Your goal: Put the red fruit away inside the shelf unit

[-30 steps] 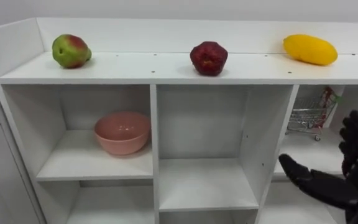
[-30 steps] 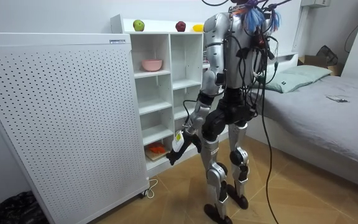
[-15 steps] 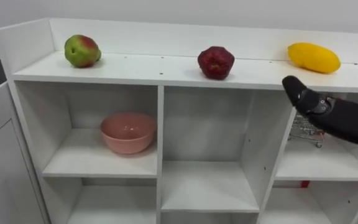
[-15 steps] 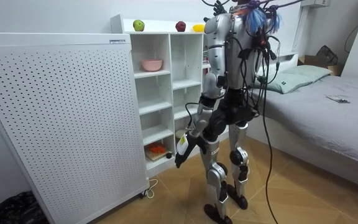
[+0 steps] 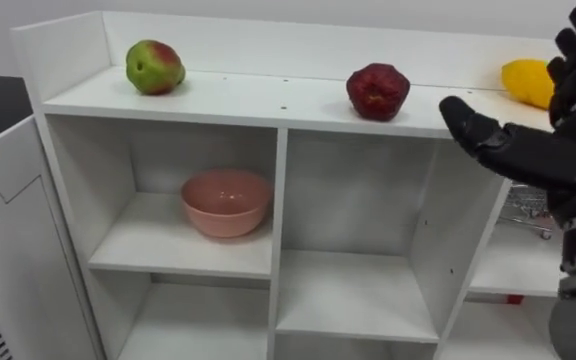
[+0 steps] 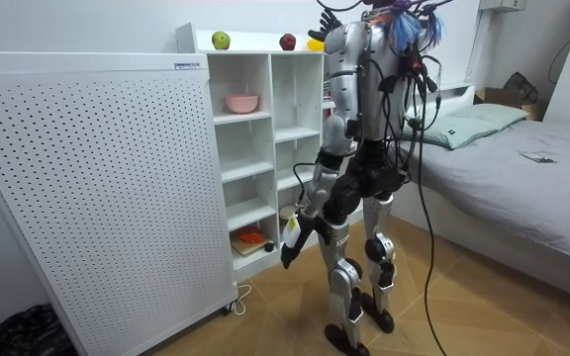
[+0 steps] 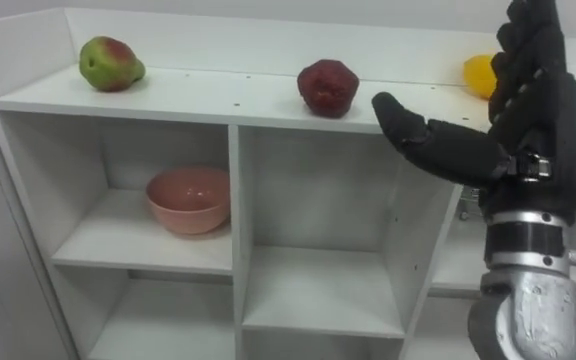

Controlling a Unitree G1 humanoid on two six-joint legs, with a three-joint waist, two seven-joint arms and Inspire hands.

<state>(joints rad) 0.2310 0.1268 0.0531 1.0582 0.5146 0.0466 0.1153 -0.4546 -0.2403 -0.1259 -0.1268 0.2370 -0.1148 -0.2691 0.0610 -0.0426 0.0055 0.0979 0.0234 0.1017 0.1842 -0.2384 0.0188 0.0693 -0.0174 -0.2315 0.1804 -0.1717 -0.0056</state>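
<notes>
The robot was silver-grey metal, with black cables draped down its back; its black right hand (image 7: 533,110) joined a ribbed silver wrist.

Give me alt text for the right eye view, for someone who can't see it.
The robot's open right hand is raised before a white shelf unit, partly covering a yellow fruit on its top board. A dark red fruit and a green-red fruit sit on top; a pink bowl rests in the upper left compartment.

Layout of the closet (image 5: 282,190)
On top, a row: left fruit (image 5: 154,67), middle fruit (image 5: 378,91), right fruit (image 5: 523,80); bowl (image 5: 226,201) in the upper left compartment.
</notes>
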